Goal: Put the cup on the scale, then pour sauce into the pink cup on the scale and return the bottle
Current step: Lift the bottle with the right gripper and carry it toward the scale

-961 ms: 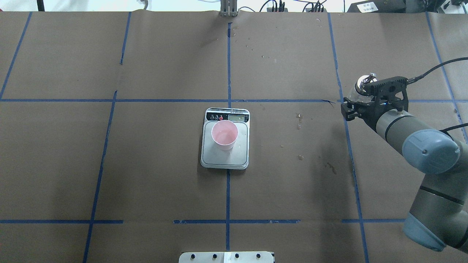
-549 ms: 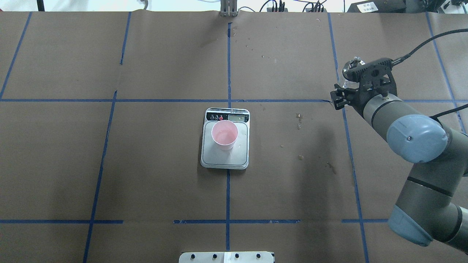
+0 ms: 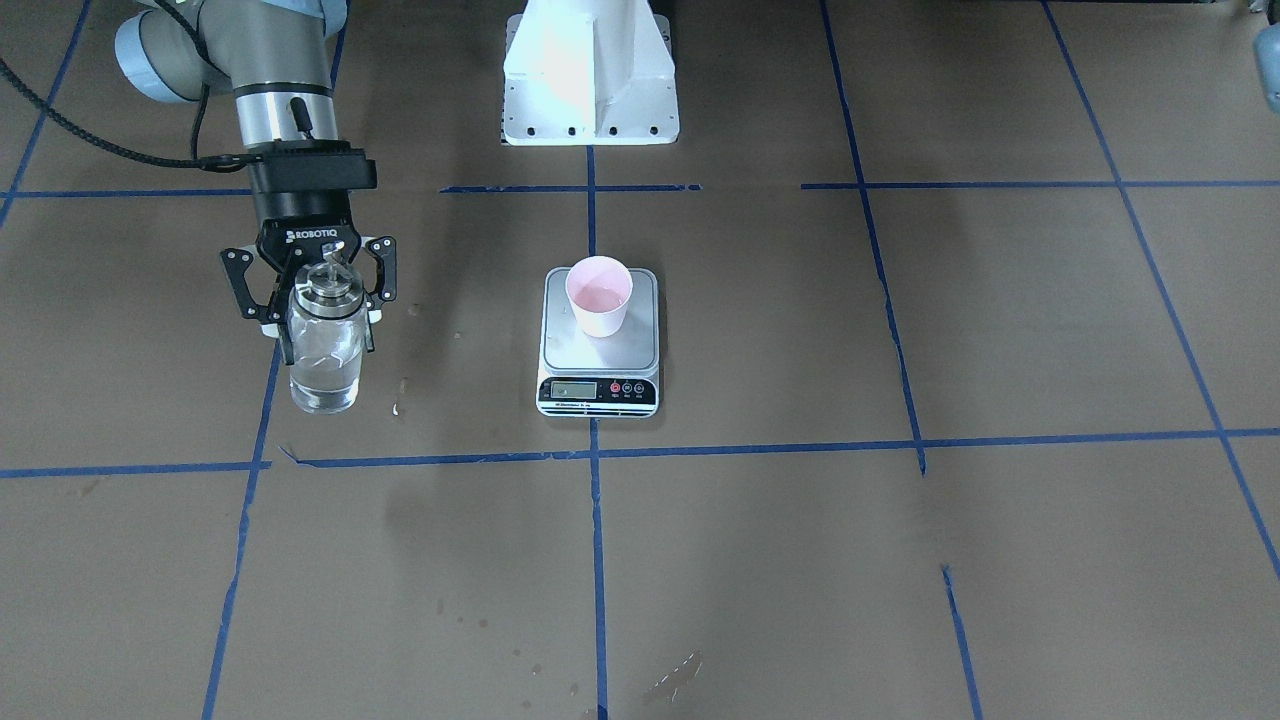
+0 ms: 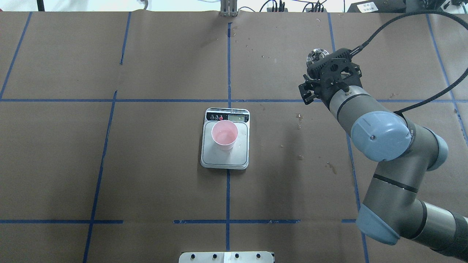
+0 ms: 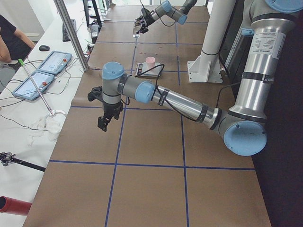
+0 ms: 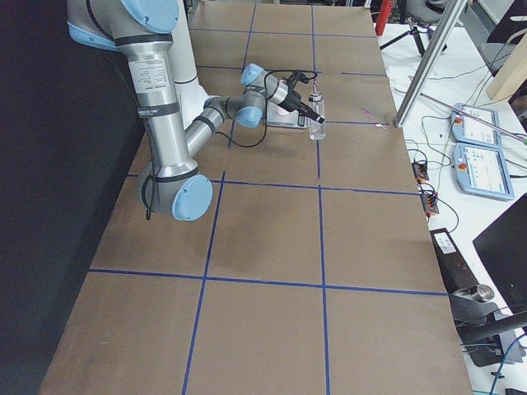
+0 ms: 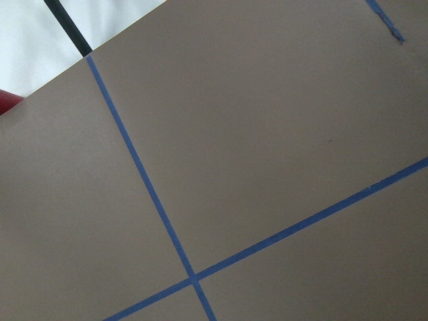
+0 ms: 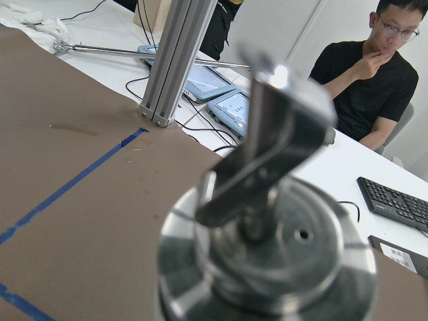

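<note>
1. Exterior front-facing view: the brown paper-covered table [image 3: 900, 560], gridded with blue tape, carries everything.
2. The right arm [image 4: 380, 135] reaches over the table's right part. Its right gripper [image 3: 322, 322] points forward at a slant, jaws pinching the bottle's shoulder from both sides.
3. The left arm [image 5: 161, 94] extends well away from the scale. Its left gripper [image 5: 105, 122] hangs above the paper; its jaws are spread wide.
4. The scale [image 3: 640, 345] sits on the centre tape line, display toward the operators' side.
5. The bottle [image 3: 324, 360] is upright in that grip, well apart from the scale, with clear sauce [image 3: 322, 388] inside. Its base is clearly off the paper.
6. The cup [image 3: 599, 296] stands upright about mid-platform on the scale.
</note>
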Motion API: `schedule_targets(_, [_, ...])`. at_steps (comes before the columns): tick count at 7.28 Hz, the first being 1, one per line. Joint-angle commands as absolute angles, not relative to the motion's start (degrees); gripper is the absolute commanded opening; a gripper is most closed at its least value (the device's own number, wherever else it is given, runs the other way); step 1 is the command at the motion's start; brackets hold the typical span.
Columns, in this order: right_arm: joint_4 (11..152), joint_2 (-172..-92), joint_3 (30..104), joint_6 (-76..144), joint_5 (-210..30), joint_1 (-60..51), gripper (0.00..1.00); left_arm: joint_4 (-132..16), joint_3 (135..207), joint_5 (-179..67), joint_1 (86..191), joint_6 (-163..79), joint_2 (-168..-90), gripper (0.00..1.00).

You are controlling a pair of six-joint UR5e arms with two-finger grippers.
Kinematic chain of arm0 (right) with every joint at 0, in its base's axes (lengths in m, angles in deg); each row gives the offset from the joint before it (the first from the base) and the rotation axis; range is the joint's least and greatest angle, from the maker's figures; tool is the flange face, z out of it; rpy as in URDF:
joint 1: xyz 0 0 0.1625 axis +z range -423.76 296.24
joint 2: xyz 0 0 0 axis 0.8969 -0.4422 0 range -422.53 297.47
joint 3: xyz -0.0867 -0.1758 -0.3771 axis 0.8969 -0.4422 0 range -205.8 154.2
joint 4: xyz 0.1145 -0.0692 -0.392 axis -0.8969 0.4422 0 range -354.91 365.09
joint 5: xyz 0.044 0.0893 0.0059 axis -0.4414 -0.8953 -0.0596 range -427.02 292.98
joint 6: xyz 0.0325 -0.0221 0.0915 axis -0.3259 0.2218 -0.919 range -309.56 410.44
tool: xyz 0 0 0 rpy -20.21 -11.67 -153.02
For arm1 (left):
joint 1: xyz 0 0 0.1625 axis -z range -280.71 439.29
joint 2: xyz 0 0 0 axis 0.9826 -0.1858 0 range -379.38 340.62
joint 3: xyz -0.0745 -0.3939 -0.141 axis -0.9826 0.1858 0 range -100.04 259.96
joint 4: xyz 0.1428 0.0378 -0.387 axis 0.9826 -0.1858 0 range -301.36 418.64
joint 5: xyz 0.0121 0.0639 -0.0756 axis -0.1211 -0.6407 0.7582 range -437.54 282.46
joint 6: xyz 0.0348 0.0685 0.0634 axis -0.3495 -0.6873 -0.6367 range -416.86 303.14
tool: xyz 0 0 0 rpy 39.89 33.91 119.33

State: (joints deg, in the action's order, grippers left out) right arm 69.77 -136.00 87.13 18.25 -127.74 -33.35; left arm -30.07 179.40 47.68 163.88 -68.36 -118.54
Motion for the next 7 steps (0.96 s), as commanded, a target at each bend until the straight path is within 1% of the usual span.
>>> schedule_targets(1, [71.35, -134.34, 86.09, 26.03, -118.58, -36.32, 0.0, -30.47, 172.18, 52.7, 167.01, -74.88, -116.86, 1.0])
schedule_targets(2, [71.62, -134.16, 85.82, 27.57, -116.44, -37.38, 0.0, -32.83, 170.42, 52.54, 166.92, -74.88, -116.59, 1.0])
schedule_targets(3, [71.71, -134.16, 84.86, 27.59, -114.76, -38.52, 0.0, -33.55, 170.14, 50.8, 166.92, -75.58, -115.02, 1.0])
schedule_targets(7, [72.23, -131.89, 75.39, 30.73, -100.9, -46.78, 0.0, -34.7, 170.66, 50.43, 166.75, -75.76, -114.74, 1.0])
